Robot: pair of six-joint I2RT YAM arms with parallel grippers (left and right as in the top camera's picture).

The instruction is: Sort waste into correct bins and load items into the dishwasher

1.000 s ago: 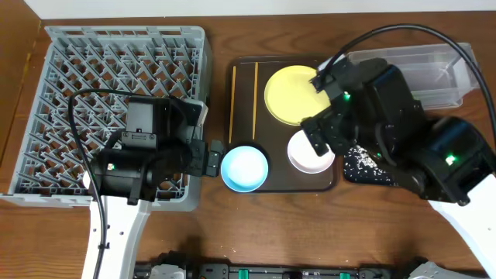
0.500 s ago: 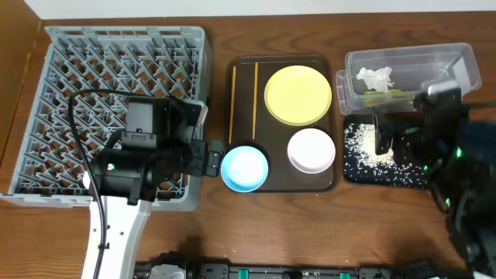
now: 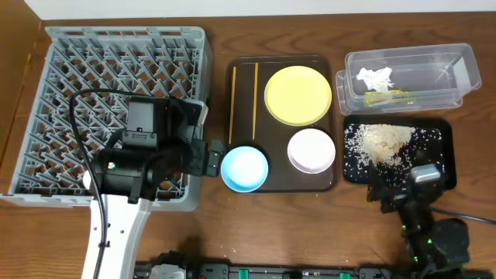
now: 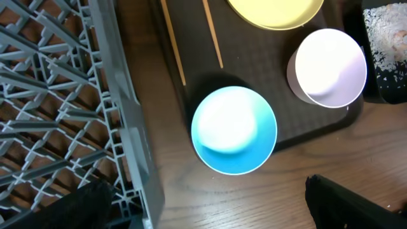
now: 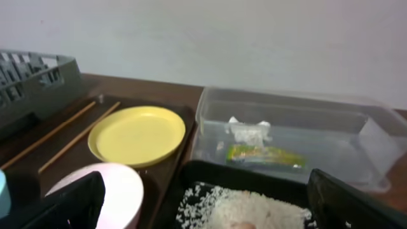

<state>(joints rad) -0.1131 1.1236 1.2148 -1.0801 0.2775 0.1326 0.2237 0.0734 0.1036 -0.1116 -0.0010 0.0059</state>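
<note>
The grey dish rack [image 3: 77,70] fills the left. My left gripper [image 3: 211,156] is open and empty at the rack's right edge, just left of the light blue bowl [image 3: 245,168]; in the left wrist view [image 4: 216,213] the bowl [image 4: 234,130] lies ahead of the jaws. The yellow plate [image 3: 298,94], white bowl [image 3: 311,150] and chopsticks [image 3: 232,101] lie on the brown tray. The clear tub [image 3: 457,74] holds the tissue [image 3: 375,77] and wrapper [image 3: 385,96]. Rice [image 3: 385,143] is piled on the black tray [image 3: 438,167]. My right gripper [image 3: 397,188] is open and empty at that tray's near edge [image 5: 210,213].
The dark brown serving tray [image 3: 244,70] sits in the middle between the rack and the bins. The rack's wall [image 4: 130,127] stands close beside my left gripper. Bare wooden table runs along the front edge.
My right arm has swung from above the serving tray back to the front right, uncovering the tub and the black tray with its rice pile. My left arm has not moved.
</note>
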